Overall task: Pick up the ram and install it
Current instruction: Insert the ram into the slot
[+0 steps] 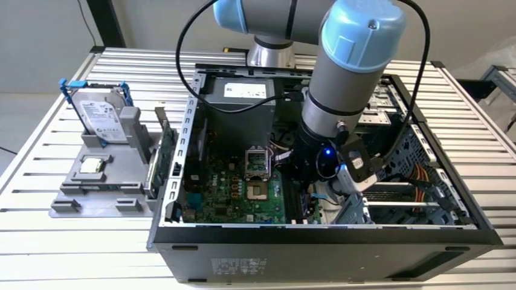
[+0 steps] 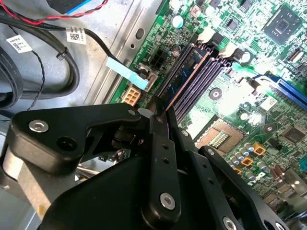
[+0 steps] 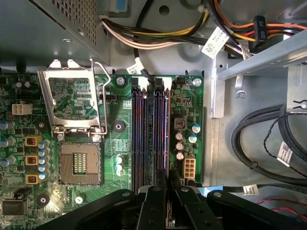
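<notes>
The ram appeared edge-on in the first wrist view, a long, thin dark strip with a coppery line along its upper edge, while the second wrist view showed its blue face with dark chips. It stood upright along the outermost of the four parallel memory slots, the one farthest from the open CPU socket; whether it was fully seated could not be told. The gripper had its black fingers pinched together on the near end of the ram. All of this sat inside the open computer case, which also held the green motherboard, a power supply at about eleven o'clock from the gripper in the exterior view, and bundles of cables beside the board. The arm reached down into the case from twelve o'clock. At nine o'clock from the case a grey holder carried a hard drive standing in a blue frame, with a green card upright just beside the case wall.
</notes>
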`<state>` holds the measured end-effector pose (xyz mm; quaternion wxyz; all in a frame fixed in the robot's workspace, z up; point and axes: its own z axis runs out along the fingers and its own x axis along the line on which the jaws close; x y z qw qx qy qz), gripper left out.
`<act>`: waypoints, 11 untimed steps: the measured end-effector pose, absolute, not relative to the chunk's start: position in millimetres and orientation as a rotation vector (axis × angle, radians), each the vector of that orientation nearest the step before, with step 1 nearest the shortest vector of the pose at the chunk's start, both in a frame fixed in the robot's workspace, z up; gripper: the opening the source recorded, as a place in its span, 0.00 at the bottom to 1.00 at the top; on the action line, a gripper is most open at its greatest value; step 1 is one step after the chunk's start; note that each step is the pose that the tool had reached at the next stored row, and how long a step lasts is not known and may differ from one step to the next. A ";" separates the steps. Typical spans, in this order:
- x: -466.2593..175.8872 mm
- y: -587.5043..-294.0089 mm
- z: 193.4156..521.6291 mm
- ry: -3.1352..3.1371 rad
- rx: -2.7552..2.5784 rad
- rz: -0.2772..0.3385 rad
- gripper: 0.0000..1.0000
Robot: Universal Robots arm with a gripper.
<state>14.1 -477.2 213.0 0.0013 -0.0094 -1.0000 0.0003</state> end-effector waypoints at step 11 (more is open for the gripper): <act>14.1 -477.1 217.0 -3.138 -0.029 -0.006 1.00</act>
